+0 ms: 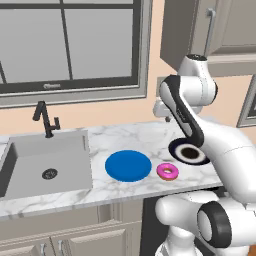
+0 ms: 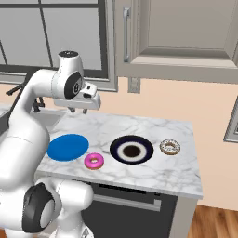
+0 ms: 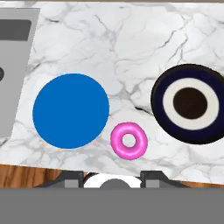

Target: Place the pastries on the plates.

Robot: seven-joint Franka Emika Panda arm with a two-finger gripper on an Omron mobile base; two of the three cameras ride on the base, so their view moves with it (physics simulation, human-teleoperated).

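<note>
The pink frosted pastry (image 3: 128, 140) lies on the marble counter between the two plates, near the front edge (image 1: 167, 171) (image 2: 94, 161). The white speckled pastry (image 2: 170, 147) rests on the counter to the right of the dark plate. The blue plate (image 1: 128, 165) (image 2: 68, 147) (image 3: 71, 110) is bare. So is the dark plate (image 2: 116, 149) (image 3: 159, 100) with its white ring and brown centre; in the left base view my arm covers part of it (image 1: 176, 150). My gripper (image 2: 77, 111) (image 3: 112, 175) hangs well above the counter, over its front half, pointing down. Its fingers stand apart with nothing between them.
A steel sink (image 1: 47, 160) with a black faucet (image 1: 46, 119) takes up the counter's left end. Wall cabinets (image 2: 181, 32) hang above the right side, and a window (image 1: 70, 40) is behind. The counter ends at the right (image 2: 197, 186), past the speckled pastry.
</note>
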